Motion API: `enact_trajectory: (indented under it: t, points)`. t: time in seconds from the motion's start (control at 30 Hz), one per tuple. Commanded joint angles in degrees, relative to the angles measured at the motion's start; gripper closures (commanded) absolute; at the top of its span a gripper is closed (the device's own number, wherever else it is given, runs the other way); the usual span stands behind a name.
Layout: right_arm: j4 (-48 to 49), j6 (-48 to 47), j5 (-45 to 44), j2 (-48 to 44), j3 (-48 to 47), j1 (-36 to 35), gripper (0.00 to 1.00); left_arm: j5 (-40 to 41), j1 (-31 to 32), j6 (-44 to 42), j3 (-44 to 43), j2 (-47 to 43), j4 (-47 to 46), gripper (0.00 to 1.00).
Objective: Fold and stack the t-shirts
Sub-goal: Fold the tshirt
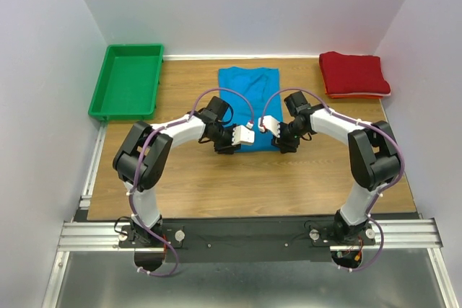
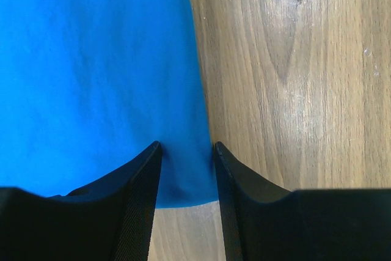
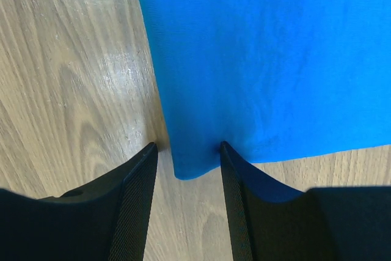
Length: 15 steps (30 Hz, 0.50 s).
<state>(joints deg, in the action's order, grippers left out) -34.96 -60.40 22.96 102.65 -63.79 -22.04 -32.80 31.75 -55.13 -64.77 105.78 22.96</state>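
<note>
Left gripper (image 2: 186, 148) and right gripper (image 3: 186, 148) straddle the near hem corners of the flat, smooth blue t-shirt (image 1: 249, 91), jaws parted, unclenched. The grained wooden table (image 2: 293, 90) runs alongside both side edges.

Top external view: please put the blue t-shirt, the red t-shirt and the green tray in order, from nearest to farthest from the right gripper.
Measured from the right gripper:
1. Blue t-shirt, at the table centre; its near right corner sits inside this open gripper.
2. Red t-shirt, folded, at the far right corner.
3. Green tray, at the far left corner.
</note>
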Motion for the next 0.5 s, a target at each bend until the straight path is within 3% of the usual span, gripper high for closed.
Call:
enact_trajectory:
  t: [0.0, 0.1, 0.13, 0.17, 0.2, 0.23, 0.27, 0.37, 0.47]
  points:
    - [1.74, -0.5, -0.63, 2.12, 2.96, -0.37, 0.48, 0.98, 0.33, -1.11, 0.88, 2.15, 2.7, 0.52]
    - [2.0, -0.59, -1.25, 1.24, 4.2, -0.37, 0.61, 1.59, 0.25, -1.2, 1.75, 2.59, 2.79, 0.54]
    - [2.09, -0.42, -1.69, 0.97, 4.98, -0.37, 0.71, 1.6, 0.33, -1.38, 2.02, 2.59, 2.97, 0.57]
    - [2.26, 0.28, -1.78, 0.54, 4.99, -0.37, 0.83, 2.03, 0.25, -1.38, 2.02, 2.42, 3.49, 0.66]
    - [2.18, 0.72, -1.87, 0.27, 4.99, -0.28, 0.83, 2.03, 0.24, -1.64, 1.93, 2.42, 3.84, 0.72]
    - [2.09, 1.33, -1.87, 0.01, 4.21, -0.37, 0.96, 2.3, 0.24, -1.56, 1.5, 1.63, 4.02, 0.79]
    - [2.09, 2.04, -1.87, -0.34, 3.5, -0.37, 0.99, 2.39, 0.07, -1.73, 0.97, 1.1, 4.37, 0.89]
    - [1.91, 4.76, -2.57, -2.36, -0.44, -0.2, 1.0, 1.86, -1.42, -2.25, -3.94, -0.57, 9.88, 1.0]
    - [1.56, 7.57, -2.83, -3.6, -5.88, 0.33, 1.0, 2.55, -3.26, -3.75, -11.85, -0.31, 15.6, 1.0]
